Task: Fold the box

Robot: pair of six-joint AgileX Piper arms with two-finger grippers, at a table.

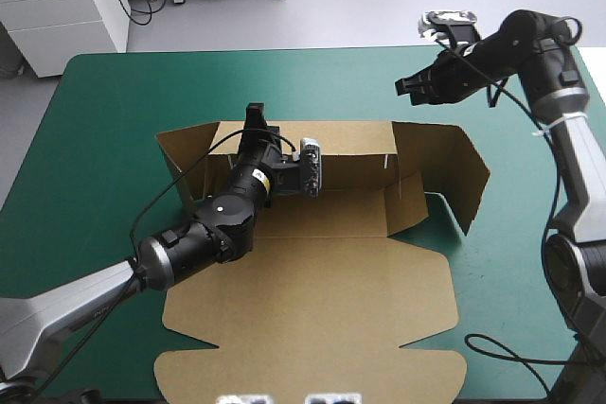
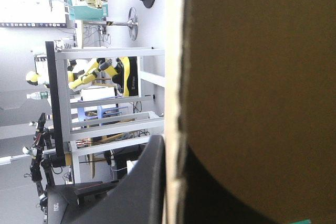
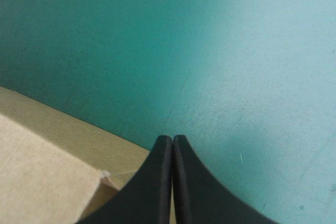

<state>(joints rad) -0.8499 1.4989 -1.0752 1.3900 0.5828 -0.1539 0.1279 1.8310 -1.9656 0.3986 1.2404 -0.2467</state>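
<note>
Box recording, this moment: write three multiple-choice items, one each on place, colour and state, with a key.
1. The left gripper is: A at the far wall of the box; B on the flat lid; C off the table.
2. The table cover is: A grey; B teal-green; C white.
3. The right gripper is: A wide open; B shut on the box; C shut, empty.
Key: A, the board sits between its fingers; B, as the high view shows; C, its fingers meet over bare cover.
</note>
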